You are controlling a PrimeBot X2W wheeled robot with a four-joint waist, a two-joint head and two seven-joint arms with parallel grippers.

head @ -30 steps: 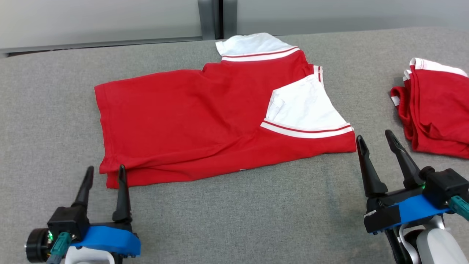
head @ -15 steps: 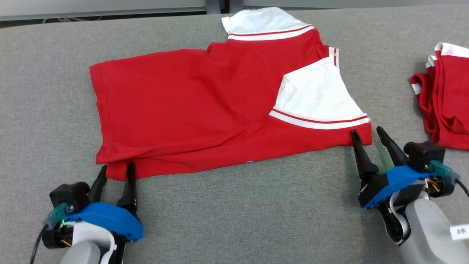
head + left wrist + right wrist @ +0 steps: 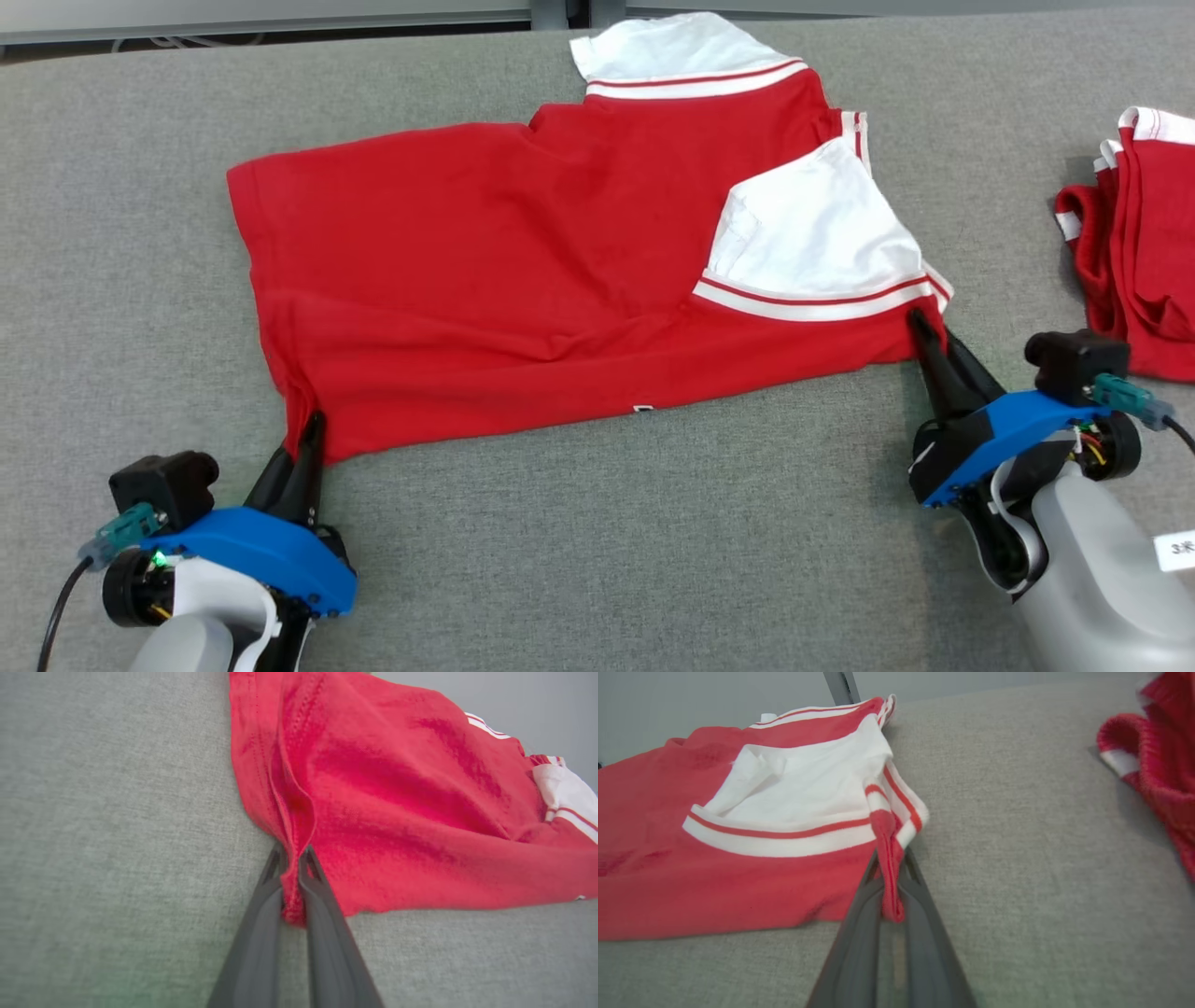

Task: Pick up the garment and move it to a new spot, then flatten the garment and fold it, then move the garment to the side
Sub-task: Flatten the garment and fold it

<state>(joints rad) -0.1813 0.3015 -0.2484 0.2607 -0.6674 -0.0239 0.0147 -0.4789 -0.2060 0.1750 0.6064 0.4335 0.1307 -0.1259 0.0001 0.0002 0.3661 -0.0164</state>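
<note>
Newly closed: left gripper [image 3: 313,423] pinching garment [image 3: 485,261] corner; right gripper [image 3: 920,320] likewise.

Even bright light, soft shadows — wrist views blurry near lens, wide-angle stretch at edges.

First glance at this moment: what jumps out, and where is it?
A red garment with white striped panels lies spread across the middle of the grey surface. The left gripper is shut on its near left corner and the right gripper on its near right corner. A second red garment lies bunched at the right edge.
</note>
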